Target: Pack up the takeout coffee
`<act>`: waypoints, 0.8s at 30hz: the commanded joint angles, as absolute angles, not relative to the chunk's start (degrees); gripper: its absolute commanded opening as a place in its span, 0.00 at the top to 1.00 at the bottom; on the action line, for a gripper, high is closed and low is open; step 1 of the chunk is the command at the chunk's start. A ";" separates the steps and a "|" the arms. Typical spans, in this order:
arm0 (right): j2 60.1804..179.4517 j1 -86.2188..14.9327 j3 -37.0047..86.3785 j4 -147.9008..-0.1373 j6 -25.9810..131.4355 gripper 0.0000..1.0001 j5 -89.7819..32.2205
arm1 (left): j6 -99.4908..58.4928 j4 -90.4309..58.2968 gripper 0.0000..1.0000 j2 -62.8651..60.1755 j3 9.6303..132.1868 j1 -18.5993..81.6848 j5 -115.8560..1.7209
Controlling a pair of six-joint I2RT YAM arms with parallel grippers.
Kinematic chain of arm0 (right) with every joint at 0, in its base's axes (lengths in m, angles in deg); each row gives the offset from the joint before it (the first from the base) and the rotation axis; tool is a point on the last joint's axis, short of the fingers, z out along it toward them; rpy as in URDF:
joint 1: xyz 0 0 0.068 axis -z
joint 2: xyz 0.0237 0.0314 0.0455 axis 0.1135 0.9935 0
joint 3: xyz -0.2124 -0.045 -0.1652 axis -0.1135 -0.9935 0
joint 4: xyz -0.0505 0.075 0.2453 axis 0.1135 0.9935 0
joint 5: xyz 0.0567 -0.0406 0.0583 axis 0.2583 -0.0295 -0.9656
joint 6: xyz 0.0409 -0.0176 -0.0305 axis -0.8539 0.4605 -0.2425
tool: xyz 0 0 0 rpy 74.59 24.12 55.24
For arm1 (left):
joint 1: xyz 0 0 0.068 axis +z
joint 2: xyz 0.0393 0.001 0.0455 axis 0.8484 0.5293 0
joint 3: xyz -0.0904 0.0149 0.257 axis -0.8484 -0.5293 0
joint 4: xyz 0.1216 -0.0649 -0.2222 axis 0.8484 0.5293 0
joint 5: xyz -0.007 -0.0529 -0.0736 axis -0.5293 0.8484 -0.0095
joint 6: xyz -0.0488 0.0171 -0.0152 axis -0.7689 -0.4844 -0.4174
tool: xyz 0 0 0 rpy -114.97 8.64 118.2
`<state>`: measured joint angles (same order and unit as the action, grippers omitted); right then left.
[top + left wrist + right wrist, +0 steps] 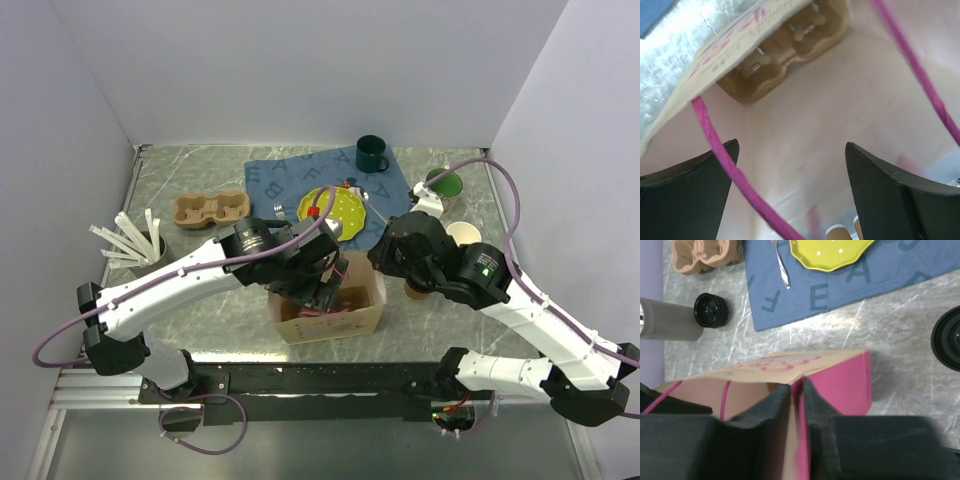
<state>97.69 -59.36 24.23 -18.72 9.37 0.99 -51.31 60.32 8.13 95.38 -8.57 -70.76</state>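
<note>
Worktop [240,335] carries one paper bag [330,322], one takeout coffee and two green mugs [372,153]. My left hand [791,145] is spread wide inside the bag. My right hand [796,387] is opening at its pink wall. The takeout coffee [413,290] stands upright just right of the bag, half hidden under my right arm, so it is nearer the right hand.

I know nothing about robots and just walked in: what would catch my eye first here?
The pink-lined paper bag stands out, at the near middle of the table. The left claw hangs open inside it, while the right claw is opening at its rim. Behind lies a blue cloth bearing a yellow-green plate.
</note>
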 commanded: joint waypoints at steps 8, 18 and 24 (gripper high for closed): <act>86.74 -58.99 21.31 -35.31 38.74 0.52 -10.48 | -47.07 64.17 0.08 12.10 102.98 -8.32 -73.07; 81.36 -58.99 12.77 -50.97 57.69 0.48 -29.92 | -46.62 64.52 0.06 12.98 105.00 -8.05 -72.62; 80.84 -58.90 9.53 -53.17 65.33 0.49 -37.66 | -46.62 63.91 0.06 13.25 104.83 -7.26 -73.33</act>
